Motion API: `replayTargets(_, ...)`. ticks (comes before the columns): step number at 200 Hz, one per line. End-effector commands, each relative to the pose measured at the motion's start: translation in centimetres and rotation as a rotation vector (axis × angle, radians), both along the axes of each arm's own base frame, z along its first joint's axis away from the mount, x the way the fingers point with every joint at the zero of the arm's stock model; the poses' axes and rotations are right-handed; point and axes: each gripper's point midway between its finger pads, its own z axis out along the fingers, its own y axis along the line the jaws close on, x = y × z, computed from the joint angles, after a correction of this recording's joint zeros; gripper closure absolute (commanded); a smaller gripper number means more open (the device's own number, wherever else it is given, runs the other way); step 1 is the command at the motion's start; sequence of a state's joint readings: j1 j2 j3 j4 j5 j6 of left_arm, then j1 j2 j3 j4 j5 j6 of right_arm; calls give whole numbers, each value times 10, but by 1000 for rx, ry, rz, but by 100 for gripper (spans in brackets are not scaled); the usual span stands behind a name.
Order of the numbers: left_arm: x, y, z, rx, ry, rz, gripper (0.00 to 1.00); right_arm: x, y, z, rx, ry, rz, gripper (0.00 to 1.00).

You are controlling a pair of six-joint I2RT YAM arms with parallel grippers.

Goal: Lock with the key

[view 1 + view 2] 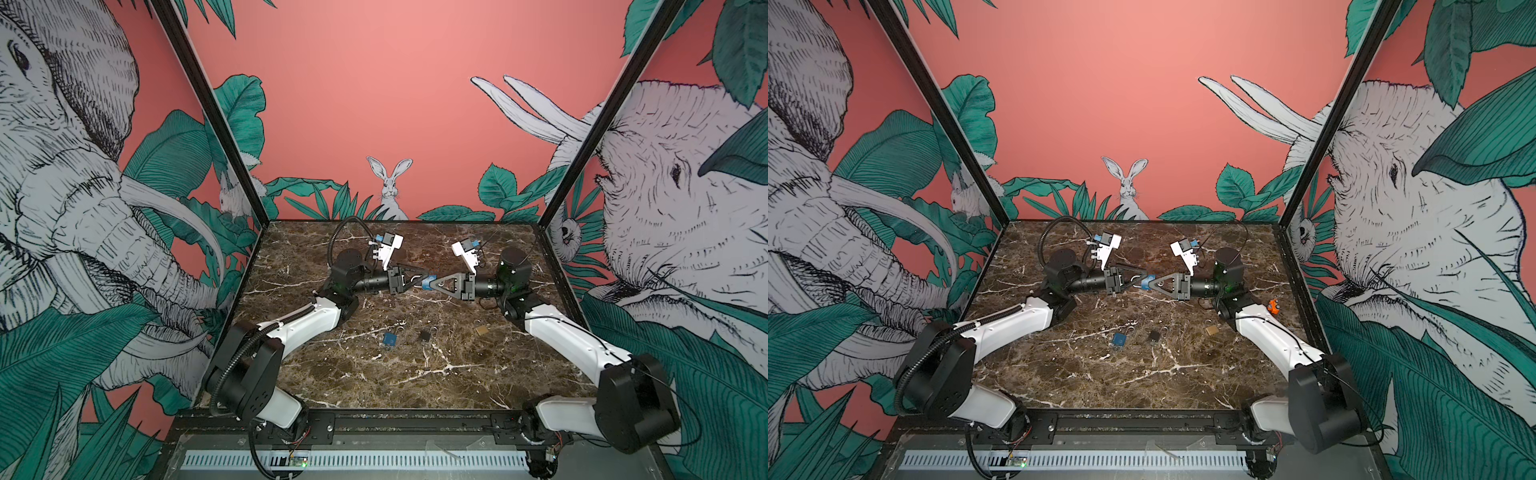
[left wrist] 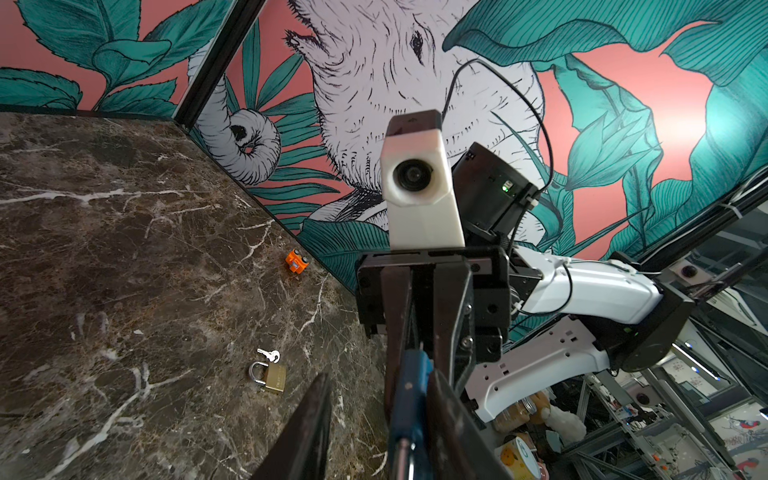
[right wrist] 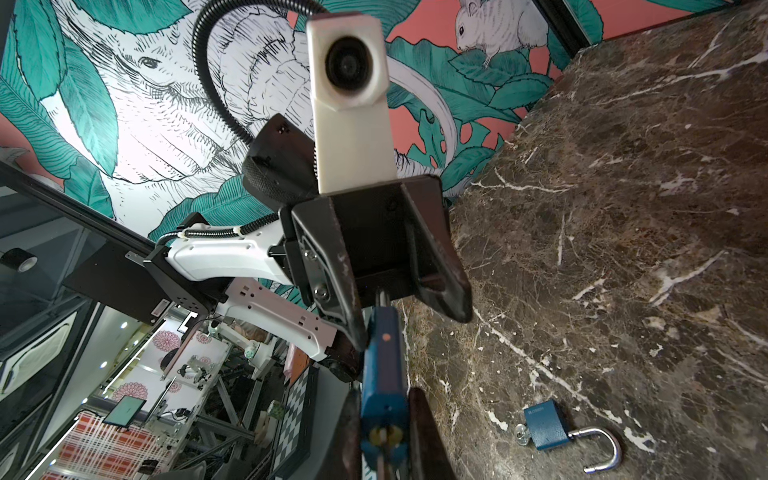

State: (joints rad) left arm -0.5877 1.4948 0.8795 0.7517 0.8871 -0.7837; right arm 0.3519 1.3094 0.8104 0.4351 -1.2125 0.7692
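Observation:
A blue padlock [image 1: 427,284] [image 1: 1145,284] hangs in the air above the middle of the marble table. My right gripper [image 1: 429,285] [image 3: 384,392] is shut on its body [image 3: 384,374]. The left gripper [image 1: 424,277] [image 2: 380,374] faces it from the left with its jaws open. The padlock [image 2: 409,395] and its silver shackle lie between those jaws, close beside one finger [image 2: 457,432]. The other finger [image 2: 309,428] stands well apart. I cannot tell whether a key sits in the held padlock's base.
On the table nearer the front lie a second blue padlock [image 1: 390,340] [image 3: 544,424] with open shackle and a key in its base, a black padlock [image 1: 424,336], and a brass padlock [image 1: 482,330] [image 2: 274,376] beside a loose key [image 2: 270,355]. An orange toy [image 1: 1273,306] sits by the right wall.

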Motion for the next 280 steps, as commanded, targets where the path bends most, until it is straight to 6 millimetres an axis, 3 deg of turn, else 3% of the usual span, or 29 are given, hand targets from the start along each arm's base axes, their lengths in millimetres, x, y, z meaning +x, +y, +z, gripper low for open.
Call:
replayTargets(1, -6, -3, 16, -25, -46, -28, 62, -1, 0, 25, 26, -119, -2, 100)
replayTargets(129, -17, -4, 9, -10, -38, -65, 75, 14, -6, 29, 17, -125, -58, 100)
replayTargets(206, -32, -15, 13, -15, -40, -149, 74, 18, -6, 30, 2, -149, -71, 100)
replayTargets(280, -30, -16, 16, -27, -40, -150, 100, 20, -6, 21, -29, -145, -75, 100)
